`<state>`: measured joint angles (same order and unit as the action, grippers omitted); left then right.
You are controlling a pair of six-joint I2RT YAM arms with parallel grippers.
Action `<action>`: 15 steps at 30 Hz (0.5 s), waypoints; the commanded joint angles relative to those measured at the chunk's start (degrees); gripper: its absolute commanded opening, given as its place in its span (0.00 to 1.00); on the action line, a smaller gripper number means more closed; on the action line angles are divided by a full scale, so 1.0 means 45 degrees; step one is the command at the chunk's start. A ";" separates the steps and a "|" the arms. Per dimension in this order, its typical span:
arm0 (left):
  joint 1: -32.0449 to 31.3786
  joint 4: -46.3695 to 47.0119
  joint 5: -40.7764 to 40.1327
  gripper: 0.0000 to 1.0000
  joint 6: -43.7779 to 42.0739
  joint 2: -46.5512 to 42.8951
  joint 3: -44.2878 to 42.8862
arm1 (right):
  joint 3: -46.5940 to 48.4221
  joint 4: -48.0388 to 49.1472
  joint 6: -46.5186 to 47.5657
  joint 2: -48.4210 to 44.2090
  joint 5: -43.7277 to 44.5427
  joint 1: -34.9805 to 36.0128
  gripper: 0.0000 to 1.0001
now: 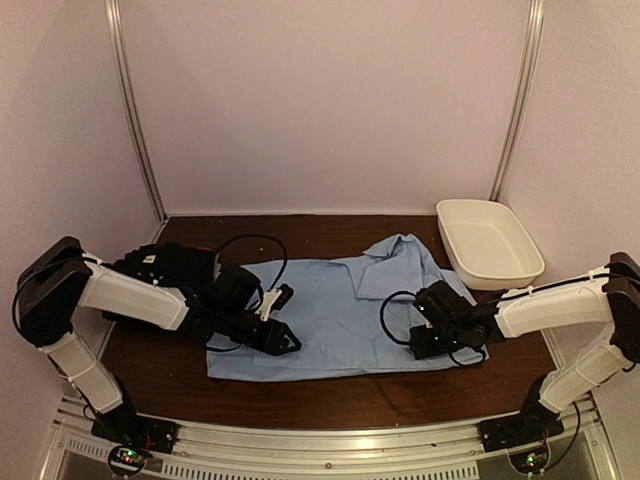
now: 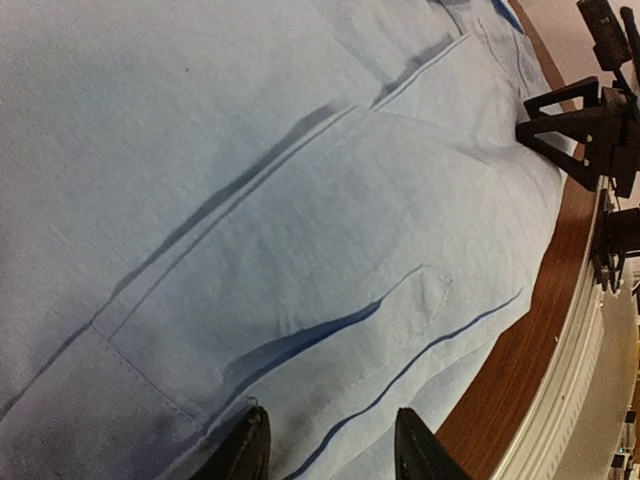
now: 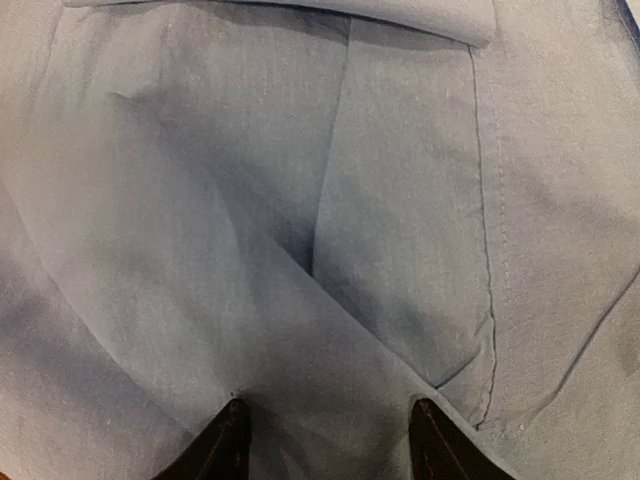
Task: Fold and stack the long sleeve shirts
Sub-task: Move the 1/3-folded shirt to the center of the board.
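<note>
While the left fingers [image 2: 245, 450] stand spread over the near edge of the light blue shirt [image 1: 340, 300], the right fingers [image 3: 228, 445] are likewise spread over a diagonal crease in the same cloth, and neither pair pinches anything. The shirt lies flat across the middle of the brown surface [image 1: 300, 390], its collar toward the white tub [image 1: 478, 205] at the far right. A black shirt [image 1: 175, 265] sits bunched at the left, behind the left arm.
</note>
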<state>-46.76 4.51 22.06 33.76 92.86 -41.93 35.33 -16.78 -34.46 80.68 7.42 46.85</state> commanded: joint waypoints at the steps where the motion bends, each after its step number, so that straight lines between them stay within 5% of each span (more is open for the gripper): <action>1: -0.0456 0.0612 -0.1333 0.43 -0.0100 0.0220 0.0409 | 0.0117 -0.0725 -0.0527 0.0363 0.1301 -0.0079 0.55; 15: -0.3082 -0.2745 -0.5670 0.44 -0.1298 0.0380 0.0764 | -0.0173 -0.2919 -0.2375 0.0458 0.2517 0.1500 0.57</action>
<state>-56.73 3.33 3.95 29.47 93.67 -39.59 34.61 -20.38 -40.60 82.39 16.05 50.54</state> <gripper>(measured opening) 0.435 0.562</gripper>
